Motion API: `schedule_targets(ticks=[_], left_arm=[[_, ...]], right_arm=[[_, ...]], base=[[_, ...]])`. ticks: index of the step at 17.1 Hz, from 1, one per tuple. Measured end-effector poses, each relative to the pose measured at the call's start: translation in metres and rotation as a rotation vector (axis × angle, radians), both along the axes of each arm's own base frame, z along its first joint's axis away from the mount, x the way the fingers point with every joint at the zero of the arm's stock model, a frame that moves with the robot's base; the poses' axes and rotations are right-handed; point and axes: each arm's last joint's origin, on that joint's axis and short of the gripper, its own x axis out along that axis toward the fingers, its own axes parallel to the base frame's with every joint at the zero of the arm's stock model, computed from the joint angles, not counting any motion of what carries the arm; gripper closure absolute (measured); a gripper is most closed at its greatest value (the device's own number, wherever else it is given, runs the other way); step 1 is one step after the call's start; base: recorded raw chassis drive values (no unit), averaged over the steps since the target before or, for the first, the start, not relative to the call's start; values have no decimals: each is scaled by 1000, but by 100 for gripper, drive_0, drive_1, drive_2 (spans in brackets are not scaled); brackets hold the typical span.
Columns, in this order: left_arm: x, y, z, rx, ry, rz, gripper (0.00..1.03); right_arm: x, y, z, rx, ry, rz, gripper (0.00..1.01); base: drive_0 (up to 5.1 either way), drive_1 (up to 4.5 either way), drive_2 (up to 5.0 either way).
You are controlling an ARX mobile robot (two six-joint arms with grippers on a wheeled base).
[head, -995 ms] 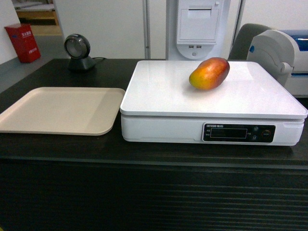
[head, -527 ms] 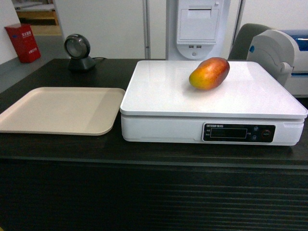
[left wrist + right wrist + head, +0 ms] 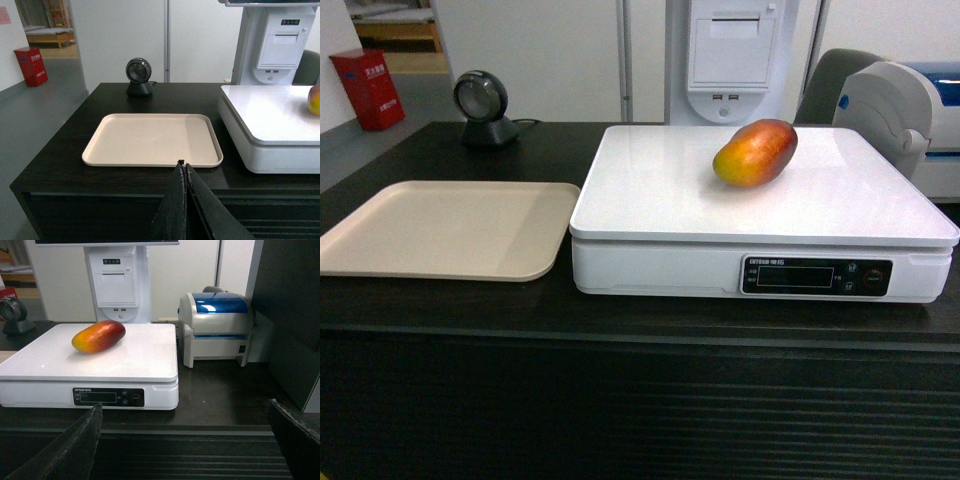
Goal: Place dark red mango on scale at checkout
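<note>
The dark red mango lies on the white platform of the scale, toward its far side, with nothing touching it. The scale stands on the dark checkout counter. My left gripper is shut and empty, held in front of the counter's edge below the beige tray. My right gripper is wide open and empty, in front of the counter's ribbed front, near the right end of the scale. Neither gripper shows in the head view.
A beige tray lies left of the scale. A round black scanner stands at the counter's back. A grey and blue printer sits right of the scale, a white receipt terminal behind the scale.
</note>
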Motion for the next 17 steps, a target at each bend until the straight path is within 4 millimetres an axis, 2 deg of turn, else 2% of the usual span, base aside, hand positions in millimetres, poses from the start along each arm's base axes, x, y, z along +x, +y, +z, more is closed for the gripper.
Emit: schedule_targets(ticks=[3,4,5,6,16,17], left_arm=[[-3,0,0,0,0,0,101],[-9,0,-6,0,51,-1,101],[-13,0,-5,0,26,0,101],[-14,0,0,0,-4,1,101],[-13,0,-4,0,13,-2,101],[-13,0,-4,0,13,-1,87]], right_arm=[[0,0,0,0,0,0,3],[0,0,0,0,0,0,3],[0,0,0,0,0,0,3],[0,0,0,0,-1,1,3],[0,0,0,0,0,0,3],[0,0,0,0,0,0,3]], base=[[0,0,0],[0,0,0],[0,0,0],[0,0,0],[0,0,0],[0,0,0]])
